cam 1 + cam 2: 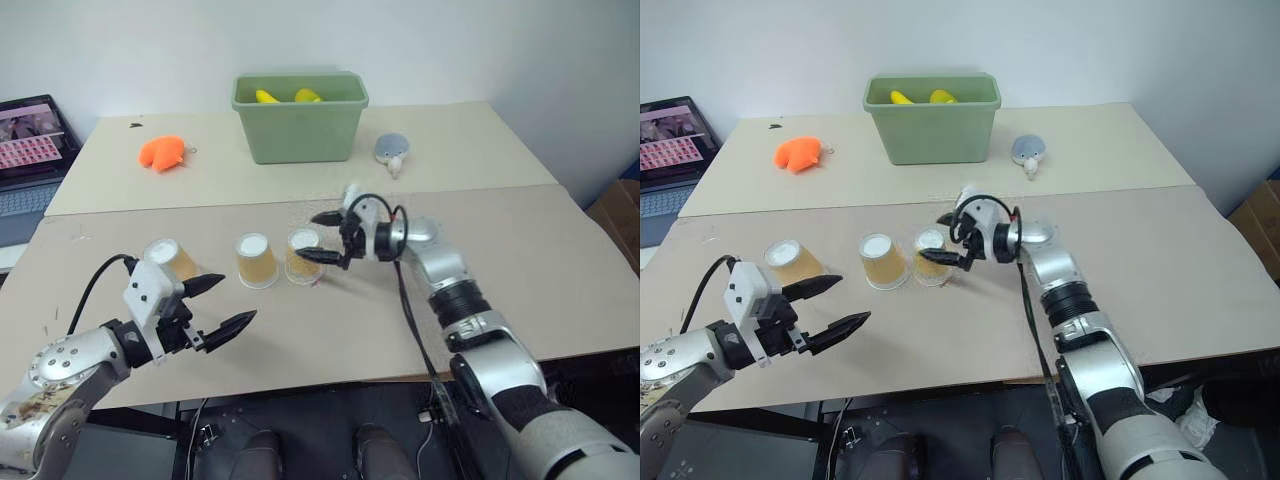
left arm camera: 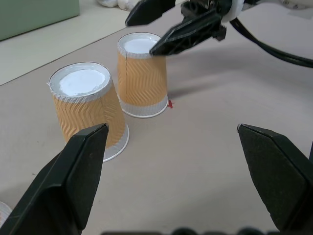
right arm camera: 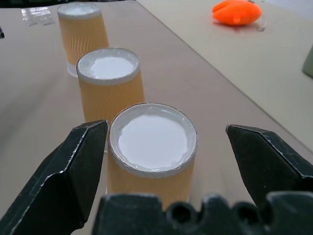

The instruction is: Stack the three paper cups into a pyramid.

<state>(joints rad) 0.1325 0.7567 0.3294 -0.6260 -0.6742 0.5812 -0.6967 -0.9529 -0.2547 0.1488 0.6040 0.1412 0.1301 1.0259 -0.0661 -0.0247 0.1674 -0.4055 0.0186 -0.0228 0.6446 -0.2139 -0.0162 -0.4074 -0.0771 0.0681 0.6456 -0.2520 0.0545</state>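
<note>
Three tan-orange paper cups stand upside down in a row on the near table: a left cup (image 1: 172, 260), a middle cup (image 1: 256, 260) and a right cup (image 1: 303, 258). The middle and right cups are close together, and the left one stands apart. My right gripper (image 1: 320, 237) is open, its fingers (image 3: 73, 166) on either side of the right cup's (image 3: 151, 152) top with a gap on each side. My left gripper (image 1: 232, 302) hangs open and empty in front of the left cup, pointing toward the other two (image 2: 88, 110).
A green bin (image 1: 300, 125) with yellow things inside stands on the far table. An orange toy (image 1: 162, 153) lies to its left and a grey object (image 1: 391, 150) to its right. A laptop (image 1: 30, 150) sits at the far left. A seam joins the two tables.
</note>
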